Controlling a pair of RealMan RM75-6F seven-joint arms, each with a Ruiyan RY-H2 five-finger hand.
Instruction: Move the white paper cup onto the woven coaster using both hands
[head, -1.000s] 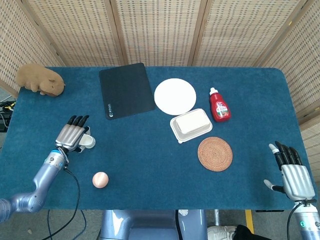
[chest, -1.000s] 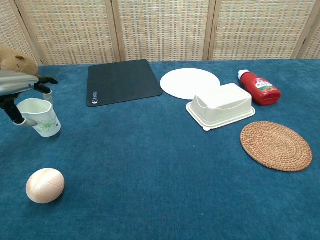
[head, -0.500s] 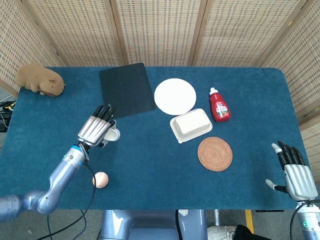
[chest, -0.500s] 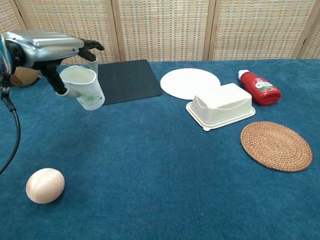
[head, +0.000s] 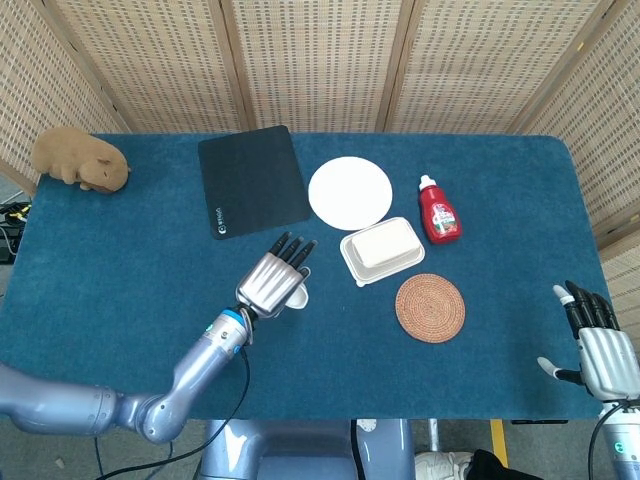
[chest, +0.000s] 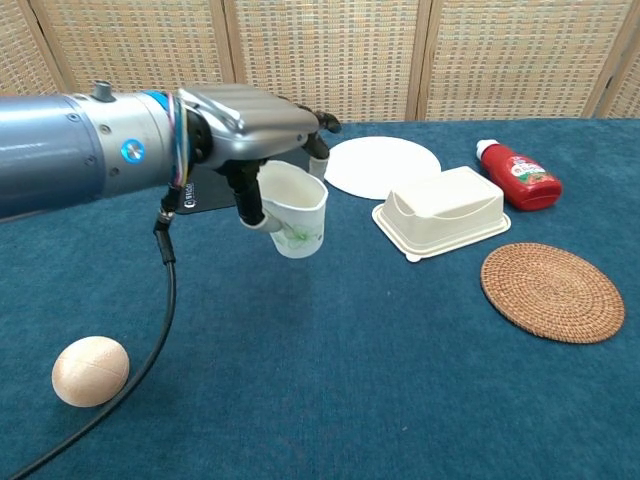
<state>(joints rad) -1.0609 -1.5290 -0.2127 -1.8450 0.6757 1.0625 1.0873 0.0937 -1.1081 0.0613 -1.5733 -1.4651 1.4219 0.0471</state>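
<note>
Fingers (chest: 300, 122) grip white paper cup (chest: 293, 212).

Silver-grey left hand (chest: 250, 125) with black fingers, blue ring and round blue mark at the wrist, smooth bluish-silver forearm, black cable looping beneath, matching right hand (head: 598, 345).

Head view looks steeply down from high, taking in the whole counter (head: 300, 350). Chest view sits low and near, looking down at a slant across it. Both share the coaster (head: 430, 308) (chest: 552, 292).
</note>
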